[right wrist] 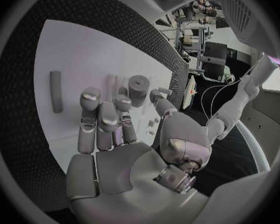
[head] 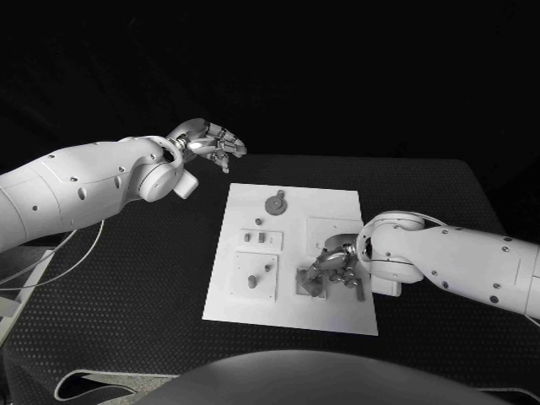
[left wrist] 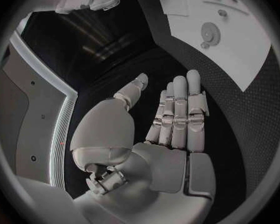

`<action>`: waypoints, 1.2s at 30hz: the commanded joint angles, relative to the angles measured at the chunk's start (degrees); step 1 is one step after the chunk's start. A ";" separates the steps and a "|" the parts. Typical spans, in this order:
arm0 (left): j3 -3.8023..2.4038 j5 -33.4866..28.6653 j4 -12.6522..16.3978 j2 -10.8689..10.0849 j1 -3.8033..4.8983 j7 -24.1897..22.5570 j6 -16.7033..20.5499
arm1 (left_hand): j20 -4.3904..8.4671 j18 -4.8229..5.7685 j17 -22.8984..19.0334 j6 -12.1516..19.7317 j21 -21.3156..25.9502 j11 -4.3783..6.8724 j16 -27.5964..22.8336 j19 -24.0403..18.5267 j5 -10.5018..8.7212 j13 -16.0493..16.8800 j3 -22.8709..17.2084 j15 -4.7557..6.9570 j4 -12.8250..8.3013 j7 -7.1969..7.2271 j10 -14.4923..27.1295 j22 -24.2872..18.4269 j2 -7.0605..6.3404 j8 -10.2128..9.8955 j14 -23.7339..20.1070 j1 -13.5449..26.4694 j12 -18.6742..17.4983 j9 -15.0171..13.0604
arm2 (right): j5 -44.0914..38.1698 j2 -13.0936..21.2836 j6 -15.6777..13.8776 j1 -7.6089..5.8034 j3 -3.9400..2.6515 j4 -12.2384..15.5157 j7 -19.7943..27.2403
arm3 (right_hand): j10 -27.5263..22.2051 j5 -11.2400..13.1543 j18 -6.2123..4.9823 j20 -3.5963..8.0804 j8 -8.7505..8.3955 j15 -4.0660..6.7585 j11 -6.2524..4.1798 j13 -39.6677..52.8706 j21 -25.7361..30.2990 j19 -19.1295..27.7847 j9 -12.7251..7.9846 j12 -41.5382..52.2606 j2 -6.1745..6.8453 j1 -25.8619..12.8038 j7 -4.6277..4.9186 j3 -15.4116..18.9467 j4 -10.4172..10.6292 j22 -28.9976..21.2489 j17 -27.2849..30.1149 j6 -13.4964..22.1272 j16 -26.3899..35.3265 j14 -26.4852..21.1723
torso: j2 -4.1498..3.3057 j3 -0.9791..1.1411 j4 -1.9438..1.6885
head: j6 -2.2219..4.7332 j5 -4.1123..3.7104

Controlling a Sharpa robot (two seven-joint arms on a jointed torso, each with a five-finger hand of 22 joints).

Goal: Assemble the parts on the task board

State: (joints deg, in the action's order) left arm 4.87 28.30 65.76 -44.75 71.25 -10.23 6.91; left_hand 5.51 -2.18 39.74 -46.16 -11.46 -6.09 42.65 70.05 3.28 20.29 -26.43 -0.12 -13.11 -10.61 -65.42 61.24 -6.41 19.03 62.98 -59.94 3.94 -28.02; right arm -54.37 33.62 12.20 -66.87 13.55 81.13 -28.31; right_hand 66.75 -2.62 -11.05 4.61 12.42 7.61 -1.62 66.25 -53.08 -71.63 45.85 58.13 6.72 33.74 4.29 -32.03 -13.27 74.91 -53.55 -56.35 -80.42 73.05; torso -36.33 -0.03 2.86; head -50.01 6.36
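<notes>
One task board [head: 297,253] is seen, a white plate lying flat mid-tabletop [head: 124,304], directly under the right hand [head: 333,268] and well apart from the left hand [head: 209,142].

Parts counted on the board in the head view: one round gear-like disc [head: 276,203] near the far end, well beyond the right hand; about three small pegs [head: 261,237] in the middle zone, between disc and right hand; two small pieces on the near square plate, beside the right hand on the left-hand side. More small pieces sit under the right hand's fingers; their count cannot be told.

In the right wrist view, one upright grey cylinder [right wrist: 139,89] stands just past the fingertips [right wrist: 90,95], and one flat grey bar [right wrist: 56,91] lies off to the side of the hand, apart from it.

Right hand: held above the board's right-hand side, fingers fairly straight and close together; whether anything is pinched cannot be told.

Left hand: raised clear above the tabletop beyond the board's far corner, fingers extended, side by side, thumb apart, nothing held. The disc is also seen from the left wrist view, far past the fingertips.
</notes>
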 commanded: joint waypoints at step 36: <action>-0.02 -0.32 0.01 0.00 0.02 -0.26 -1.05 | -0.15 -2.76 0.16 0.10 0.35 -0.42 -0.46 0.34 -0.03 0.08 0.06 -0.16 0.78 -0.36 0.27 0.10 0.08 0.40 0.25 0.77 0.03 0.19 | 0.57 0.05 -2.20 0.13 0.00 0.37 2.75 | 2.11 -0.14 -3.95 -0.60 1.08 1.24 -1.19 -0.82 -0.48 -1.07 1.37 0.34 -5.34 1.38 -0.73 1.25 -1.65 0.94 -2.92 -5.05 -0.67 1.52 | -0.01 -0.04 0.01 | 0.01 -0.09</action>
State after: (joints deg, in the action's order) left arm 4.87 28.28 65.74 -44.79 71.25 -10.18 6.78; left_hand 5.40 -2.18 39.83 -46.14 -11.42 -6.21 42.37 69.94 3.28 20.32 -26.28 -0.12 -12.65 -10.60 -65.27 61.28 -6.21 19.26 62.98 -59.74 3.94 -27.90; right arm -56.66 33.68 10.85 -66.77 13.56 81.49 -26.28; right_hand 68.53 -2.61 -11.13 4.50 13.48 8.45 -2.77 65.48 -53.36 -72.76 47.29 58.36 1.44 35.65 2.59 -30.89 -15.00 74.91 -56.51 -59.99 -81.09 74.69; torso -36.32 -0.09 2.85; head -50.01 6.27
